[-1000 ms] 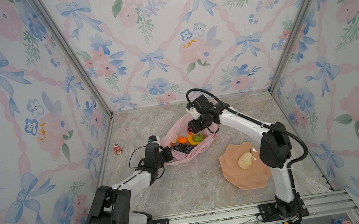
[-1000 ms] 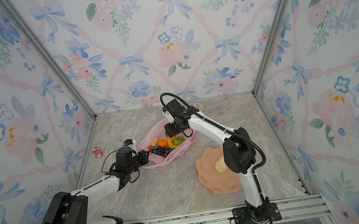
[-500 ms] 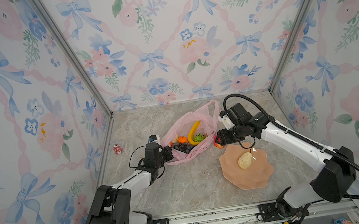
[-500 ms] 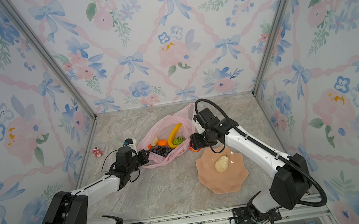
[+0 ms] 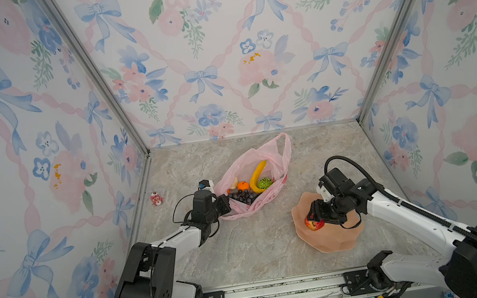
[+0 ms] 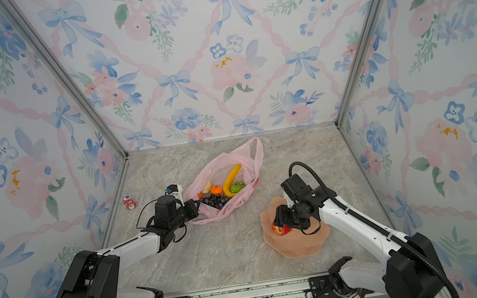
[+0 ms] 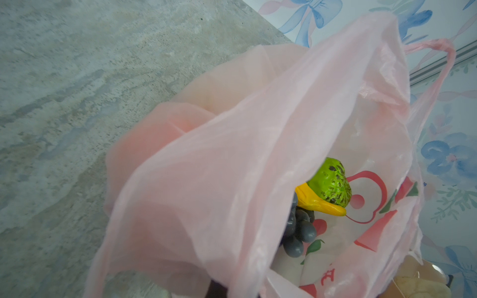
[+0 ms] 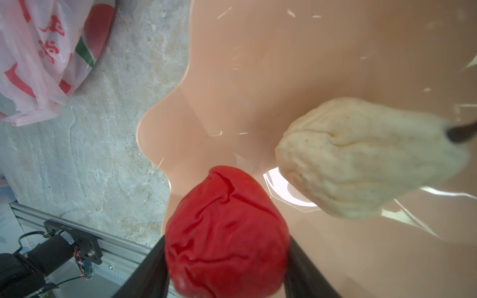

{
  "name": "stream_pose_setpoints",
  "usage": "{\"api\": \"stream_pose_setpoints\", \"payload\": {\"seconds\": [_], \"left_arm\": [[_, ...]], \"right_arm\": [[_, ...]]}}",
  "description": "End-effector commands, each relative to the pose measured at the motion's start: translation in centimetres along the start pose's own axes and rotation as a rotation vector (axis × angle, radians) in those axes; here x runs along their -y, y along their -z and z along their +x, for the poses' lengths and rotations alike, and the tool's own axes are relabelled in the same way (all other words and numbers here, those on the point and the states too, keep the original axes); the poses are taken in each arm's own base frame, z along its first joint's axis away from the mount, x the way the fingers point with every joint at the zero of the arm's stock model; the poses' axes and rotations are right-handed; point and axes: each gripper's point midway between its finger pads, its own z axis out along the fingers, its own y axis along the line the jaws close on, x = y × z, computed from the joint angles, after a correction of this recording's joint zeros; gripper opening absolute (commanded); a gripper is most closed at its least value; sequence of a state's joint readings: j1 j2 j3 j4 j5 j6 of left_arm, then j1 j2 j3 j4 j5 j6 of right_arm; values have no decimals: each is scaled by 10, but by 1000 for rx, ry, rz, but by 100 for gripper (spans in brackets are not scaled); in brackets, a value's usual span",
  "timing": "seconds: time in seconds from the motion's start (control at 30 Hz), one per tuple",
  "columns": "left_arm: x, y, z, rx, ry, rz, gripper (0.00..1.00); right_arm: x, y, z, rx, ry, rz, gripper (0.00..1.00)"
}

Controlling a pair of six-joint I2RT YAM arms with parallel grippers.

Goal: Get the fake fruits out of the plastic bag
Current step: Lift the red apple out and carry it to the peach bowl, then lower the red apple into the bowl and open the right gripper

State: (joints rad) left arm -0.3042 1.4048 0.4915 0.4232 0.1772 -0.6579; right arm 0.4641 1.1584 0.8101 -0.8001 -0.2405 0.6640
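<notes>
— Red, wrinkled, probably light: the red fruit is hanging pinched between the right fingers, lower right, over the plate (a pear beside it).
— And the plastic bag?
— Mid-frame in both top views, floppy; the left fingers are clamping its rim fully closed. Other fake fruits are lying inside; the banana is inviting a mid-curve grip.

The robot shows white links, bulky black joints, looping black cables
</notes>
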Motion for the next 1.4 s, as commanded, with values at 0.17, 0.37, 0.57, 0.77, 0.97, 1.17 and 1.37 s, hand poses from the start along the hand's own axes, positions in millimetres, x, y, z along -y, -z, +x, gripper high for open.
{"api": "stream_pose_setpoints", "payload": {"seconds": [0.17, 0.37, 0.57, 0.77, 0.97, 1.17, 1.37], "left_arm": [[1, -5, 0, -9, 1, 16, 0], [0, -5, 1, -10, 6, 12, 0], [-1, -4, 2, -9, 3, 10, 0], [-2, -5, 3, -11, 4, 7, 0], [-2, -6, 3, -14, 6, 6, 0], [-1, -6, 2, -12, 2, 7, 0], [-1, -6, 2, -12, 4, 9, 0]], "right_arm": [[10, -20, 7, 1, -229, -126, 50], [14, -29, 4, 11, -282, -145, 50], [19, -36, -3, 23, -356, -184, 50], [26, -42, -1, 4, -405, -183, 53], [34, -45, 3, -14, -446, -164, 63], [41, -39, 5, -15, -441, -116, 76], [46, -30, 5, -6, -422, -75, 83]]}}
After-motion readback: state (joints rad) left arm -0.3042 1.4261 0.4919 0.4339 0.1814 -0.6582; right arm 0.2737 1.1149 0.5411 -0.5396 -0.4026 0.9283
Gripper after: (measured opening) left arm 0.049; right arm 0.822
